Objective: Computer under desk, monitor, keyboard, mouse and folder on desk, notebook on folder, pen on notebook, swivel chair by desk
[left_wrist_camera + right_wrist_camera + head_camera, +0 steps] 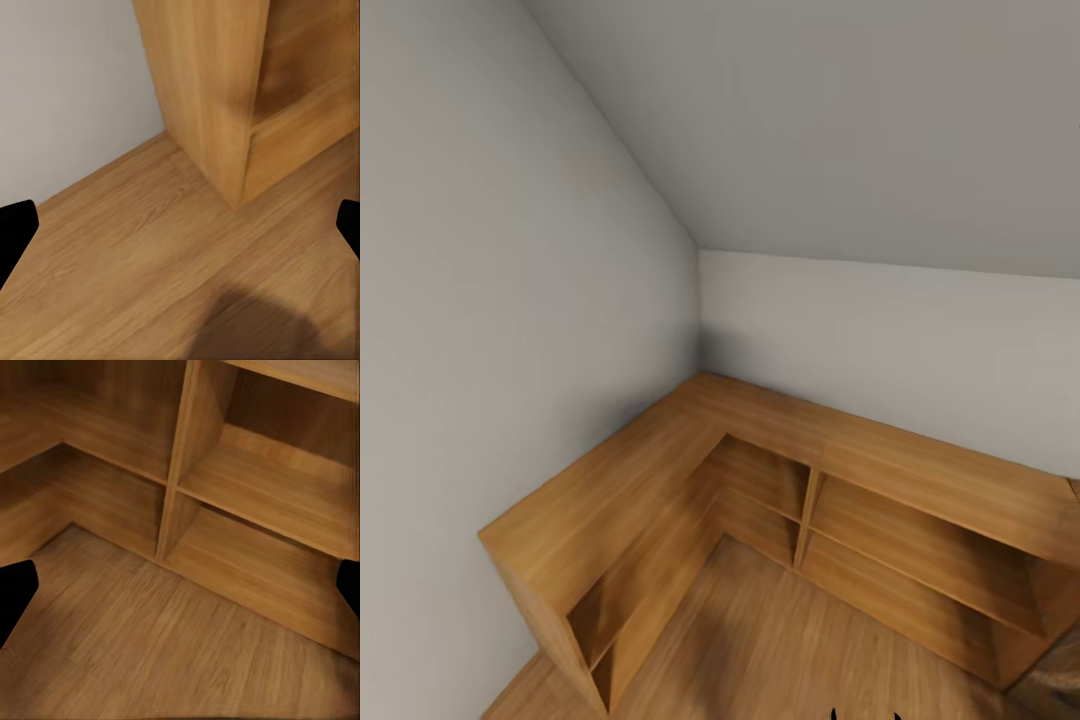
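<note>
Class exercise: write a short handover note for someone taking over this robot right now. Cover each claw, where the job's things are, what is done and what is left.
Left claw: open, holding nothing, above the wooden floor by the end of a wooden shelf unit.
Right claw: open, holding nothing, facing the shelf compartments.
Ahead: an L-shaped low wooden shelf unit in a corner of grey walls; its top and the shelves in view are bare.
Job's things: none in sight here, so the robot is away from the desk.
Done: cannot be judged from here.
Left: find the desk and check every item.
</note>
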`<state>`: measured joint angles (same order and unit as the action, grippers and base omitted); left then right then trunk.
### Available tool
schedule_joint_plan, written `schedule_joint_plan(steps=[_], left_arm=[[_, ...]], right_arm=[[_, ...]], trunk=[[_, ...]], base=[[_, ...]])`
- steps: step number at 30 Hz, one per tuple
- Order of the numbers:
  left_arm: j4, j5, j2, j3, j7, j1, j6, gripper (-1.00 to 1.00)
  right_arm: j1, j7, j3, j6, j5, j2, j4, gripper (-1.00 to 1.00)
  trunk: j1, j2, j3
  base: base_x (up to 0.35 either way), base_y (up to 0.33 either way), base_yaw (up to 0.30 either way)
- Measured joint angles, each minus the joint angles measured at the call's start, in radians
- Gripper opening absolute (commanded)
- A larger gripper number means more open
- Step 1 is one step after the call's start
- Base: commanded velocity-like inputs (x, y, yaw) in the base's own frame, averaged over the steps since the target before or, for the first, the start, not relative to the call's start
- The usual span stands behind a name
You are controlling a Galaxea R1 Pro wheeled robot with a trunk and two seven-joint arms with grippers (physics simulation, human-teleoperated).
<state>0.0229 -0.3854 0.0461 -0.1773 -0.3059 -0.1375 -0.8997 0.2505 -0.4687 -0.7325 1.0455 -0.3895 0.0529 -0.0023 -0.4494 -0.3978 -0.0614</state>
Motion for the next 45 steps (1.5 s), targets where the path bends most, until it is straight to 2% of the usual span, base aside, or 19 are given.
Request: schedule_joint_plan(steps=[10,28,45], left_arm=[[0.000,0.000,-0.001,0.000,-0.003,0.000,0.000,1.00],[0.000,0.000,-0.002,-0.001,-0.001,0.000,0.001,1.00],[0.000,0.000,-0.003,-0.001,-0.002,0.000,0.001,1.00]], right_arm=[[0.000,0.000,-0.001,0.000,0.002,0.000,0.000,1.00],[0.000,0.000,-0.001,0.000,0.003,0.000,0.000,1.00],[0.000,0.000,-0.001,0.000,0.003,0.000,0.000,1.00]], trunk=[[0.000,0.000,0.000],[0.001,0.000,0.000],[0.000,0.000,0.000]], base=[[0.086,0.004,-0.264],[0.305,0.000,-0.264],[0.093,0.000,-0.264]])
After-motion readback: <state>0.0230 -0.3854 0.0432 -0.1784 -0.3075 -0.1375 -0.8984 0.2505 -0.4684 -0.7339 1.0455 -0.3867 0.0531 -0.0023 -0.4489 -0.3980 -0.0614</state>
